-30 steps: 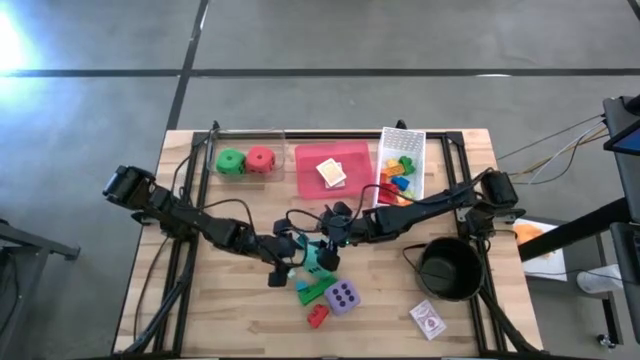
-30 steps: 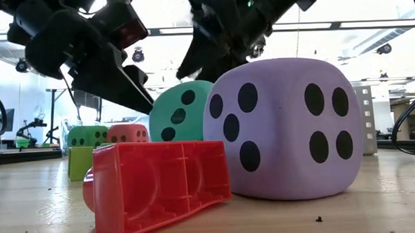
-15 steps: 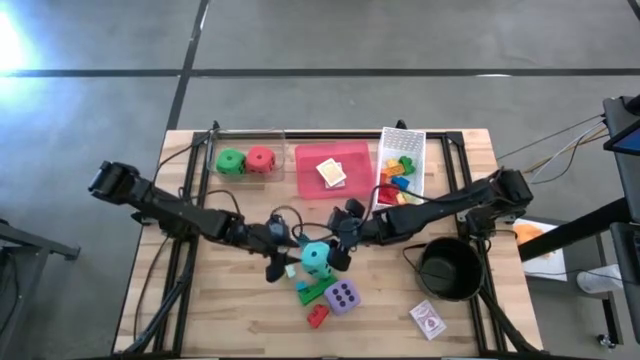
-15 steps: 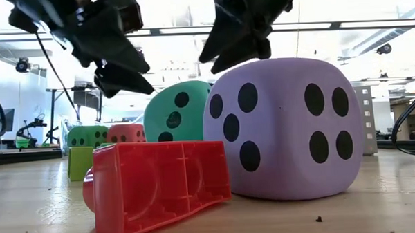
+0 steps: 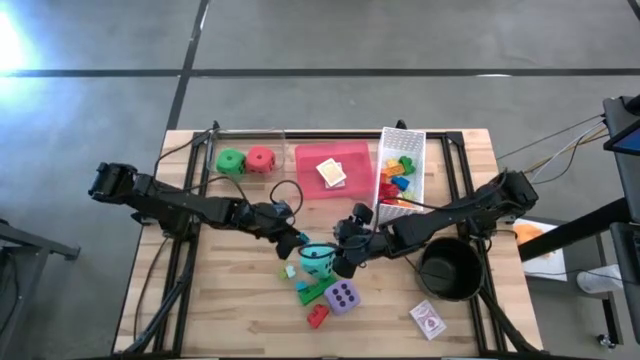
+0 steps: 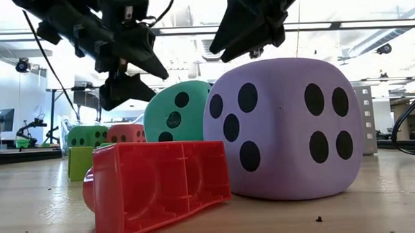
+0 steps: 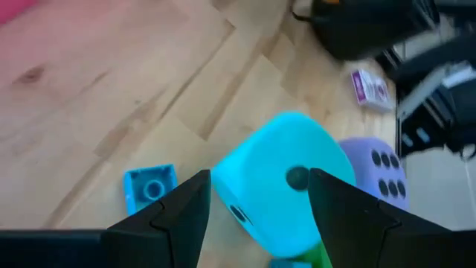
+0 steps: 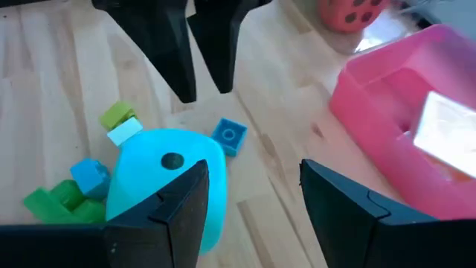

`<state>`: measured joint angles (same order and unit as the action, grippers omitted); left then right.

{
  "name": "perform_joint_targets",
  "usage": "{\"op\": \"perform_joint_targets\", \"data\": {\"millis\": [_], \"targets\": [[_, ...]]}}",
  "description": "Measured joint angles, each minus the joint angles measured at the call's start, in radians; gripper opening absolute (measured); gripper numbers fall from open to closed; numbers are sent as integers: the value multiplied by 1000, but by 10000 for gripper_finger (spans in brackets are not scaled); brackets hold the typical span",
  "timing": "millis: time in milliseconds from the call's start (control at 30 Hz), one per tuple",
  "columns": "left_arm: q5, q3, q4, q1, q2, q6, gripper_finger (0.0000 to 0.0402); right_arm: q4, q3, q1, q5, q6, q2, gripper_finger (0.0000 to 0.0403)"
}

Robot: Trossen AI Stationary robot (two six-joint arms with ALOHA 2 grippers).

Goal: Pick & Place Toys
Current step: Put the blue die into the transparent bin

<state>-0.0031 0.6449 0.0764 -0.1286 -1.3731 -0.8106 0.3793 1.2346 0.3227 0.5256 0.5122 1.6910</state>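
Jaws of both arms parted, now flanking teal die (image 5: pixel 318 258).

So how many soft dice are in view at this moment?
4: green die and red die side by side at the table's far left, teal die mid-table between both grippers, purple die just nearer. None seems hidden.

Robotics lab or industrial test hall. Bare grey concrete floor (image 5: pixel 330 40) with dark painted lines surrounds lone light-wood butcher-block table (image 5: pixel 240 310). Two dark cabled robot arms on black metal frame (image 5: pixel 190 190) at table edges. Low view: high ceiling with long strip lights (image 6: pixel 343 25), white walls, equipment stands (image 6: pixel 55 108) and black ceiling-mounted cameras (image 6: pixel 22 65) in background. Loose cables (image 5: pixel 560 145) trail to side rig.
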Motion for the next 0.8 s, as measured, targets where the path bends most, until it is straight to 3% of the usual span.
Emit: {"op": "perform_joint_targets", "data": {"millis": [100,400,567,800], "targets": [[4,0,0,2,0,-10,226,10,0,6,52,-4,-2,207],[11,0,5,7,0,-9,245,15,-1,7,54,-17,-12,207],[7,0,9,7,0,21,292,16,-1,7,54,-16,-13,207],[4,0,4,6,-5,-4,390,18,-2,7,54,-15,-13,207]]}}
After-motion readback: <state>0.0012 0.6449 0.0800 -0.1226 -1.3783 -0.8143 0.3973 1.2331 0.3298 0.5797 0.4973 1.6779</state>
